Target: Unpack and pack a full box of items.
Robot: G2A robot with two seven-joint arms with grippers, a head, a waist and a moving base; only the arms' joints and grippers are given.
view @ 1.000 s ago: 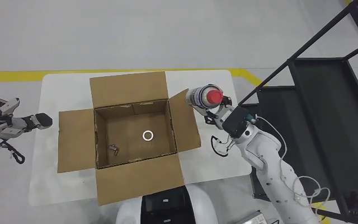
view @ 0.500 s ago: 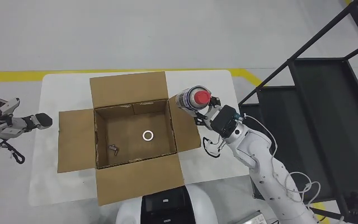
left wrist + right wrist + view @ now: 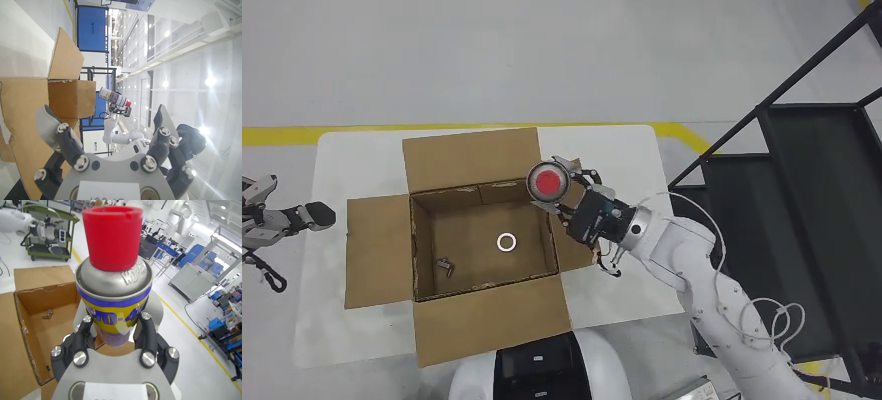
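An open cardboard box (image 3: 480, 160) stands in the middle of the white table (image 3: 627, 150). On its floor lie a white ring (image 3: 507, 241) and a small metal piece (image 3: 446, 266), which is also visible in the right wrist view (image 3: 47, 314). My right gripper (image 3: 572, 200) is shut on a spray can (image 3: 548, 181) with a red cap (image 3: 112, 237), held above the box's right wall. The can's cap points up at the top camera. My left gripper (image 3: 312, 215) is off the table's left edge, open, with nothing between its fingers (image 3: 47, 117). From there the can (image 3: 113, 97) shows beyond the box (image 3: 71, 98).
A black metal stair frame (image 3: 802, 190) stands close to the table's right side. The box's four flaps are folded outward, and the right flap (image 3: 577, 225) lies under my right arm. A yellow floor line (image 3: 342, 130) runs behind the table.
My right arm has carried the spray can left, from beside the right flap to above the box's right wall, and turned it cap-up. The left arm has not moved.
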